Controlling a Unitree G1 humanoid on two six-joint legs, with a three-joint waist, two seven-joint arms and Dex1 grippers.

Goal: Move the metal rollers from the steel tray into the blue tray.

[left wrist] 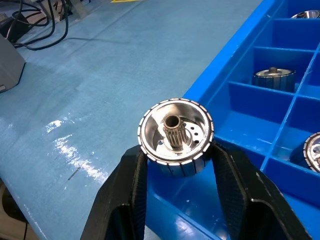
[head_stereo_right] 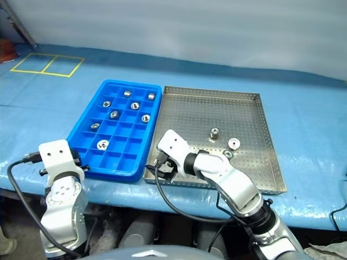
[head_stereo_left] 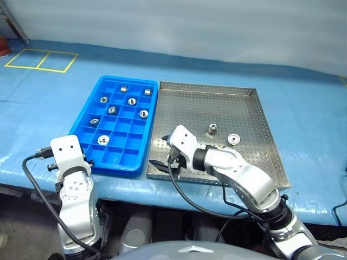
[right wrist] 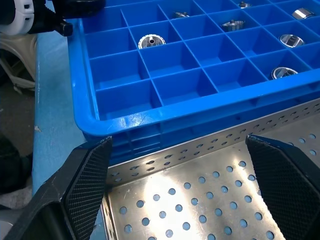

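Your left pincer (left wrist: 175, 165) grips a metal roller (left wrist: 175, 135) beside the blue tray (head_stereo_left: 87, 116). Your right pincer (right wrist: 180, 185) gapes, empty, over the steel tray (head_stereo_left: 260, 108).

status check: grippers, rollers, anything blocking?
Left gripper shut on a roller, beside the blue tray. Right gripper open, empty, over the steel tray. Three rollers left there. Nothing blocking.

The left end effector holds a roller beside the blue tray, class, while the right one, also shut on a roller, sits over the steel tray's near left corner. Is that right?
Not quite. The right end effector is open and empty, as the right wrist view shows, over the steel tray corner. The left end effector does grip a roller beside the blue tray.
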